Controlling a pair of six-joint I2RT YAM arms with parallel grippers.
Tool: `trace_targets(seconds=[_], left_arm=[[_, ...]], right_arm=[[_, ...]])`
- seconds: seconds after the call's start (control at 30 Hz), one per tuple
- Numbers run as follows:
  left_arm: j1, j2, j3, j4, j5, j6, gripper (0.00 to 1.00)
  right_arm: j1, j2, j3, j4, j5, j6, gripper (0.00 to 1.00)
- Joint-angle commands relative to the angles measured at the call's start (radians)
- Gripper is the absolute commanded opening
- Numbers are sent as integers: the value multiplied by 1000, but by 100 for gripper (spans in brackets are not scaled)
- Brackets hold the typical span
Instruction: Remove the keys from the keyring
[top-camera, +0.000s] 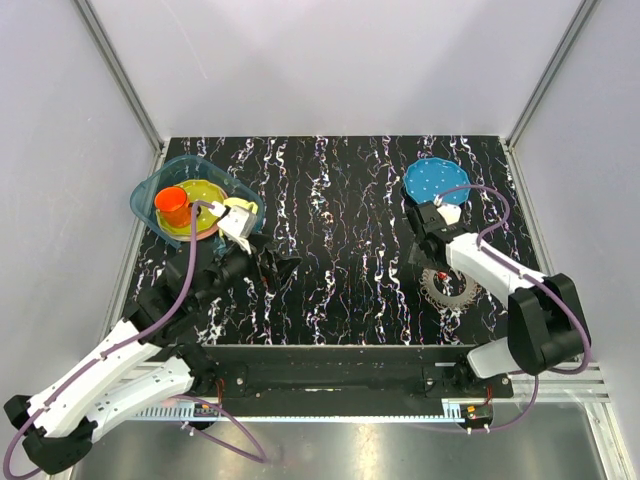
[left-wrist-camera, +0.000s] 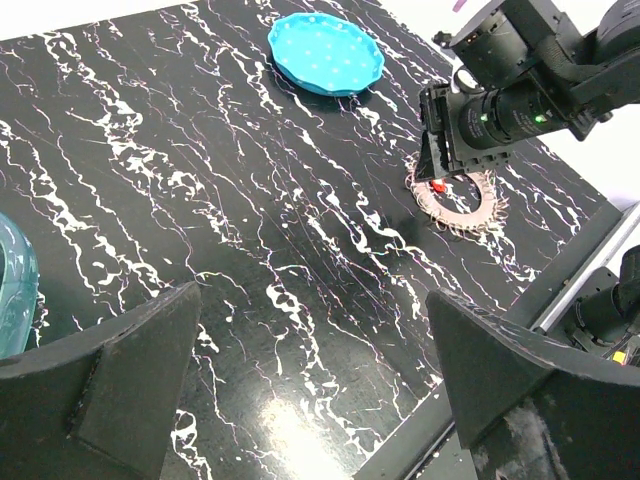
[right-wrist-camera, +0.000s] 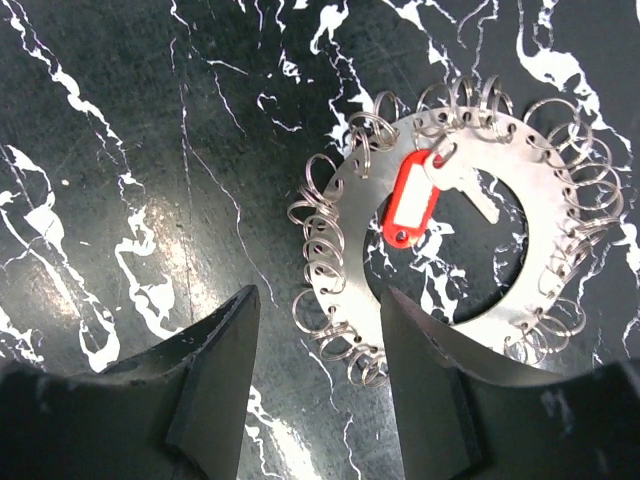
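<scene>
Jaws of the right gripper (right-wrist-camera: 315, 297) hang half-parted, empty, over the flat silver loop-fringed keyring (right-wrist-camera: 352, 235); the left gripper (left-wrist-camera: 310, 300) gapes wide. Centre them on the red-tagged silver key (right-wrist-camera: 408, 200) before pinching.

This is a robotics lab test cell, not a lived-in room. Plain white panels (top-camera: 330, 60) close it in on three sides, held by bare aluminium frame posts (top-camera: 118, 70). The table (top-camera: 340, 190) is a black, white-veined work surface. The left arm (top-camera: 110, 378) and the right arm (top-camera: 482, 262), both white and black, are bolted to a black mounting rail (top-camera: 330, 365) at its near edge. Purple cables (top-camera: 185, 290) run exposed along both arms, and bare sheet metal (top-camera: 400, 450) lies in front of the rail.
</scene>
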Motion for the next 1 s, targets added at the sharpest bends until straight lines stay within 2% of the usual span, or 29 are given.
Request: trace_targets(seconds=[0.0,0.1,0.6,0.8,0.83,0.93,0.97], left_arm=[[1,-17,20,34,7,24,99],[1,-22,15,42,18,27,99],[1,-16,14,37,10,28,99],[1,-19,8,45,22,44,99],[1,-20,8,46,48,48,99],[-1,-17,-5,53,47,47,98],[1,-13,-6,54,42,32,97]], right_arm=[[-41,33,-14,119,-110,-90,58],[-86,70,-20,160,-232,-137,57],[-126,213,7,167,-236,-73,52],[-126,182,-7,199,-282,-99,32],[-127,176,-5,196,-283,-104,22],[-126,141,-7,191,-321,-110,11],[-127,120,-7,191,-335,-105,2]])
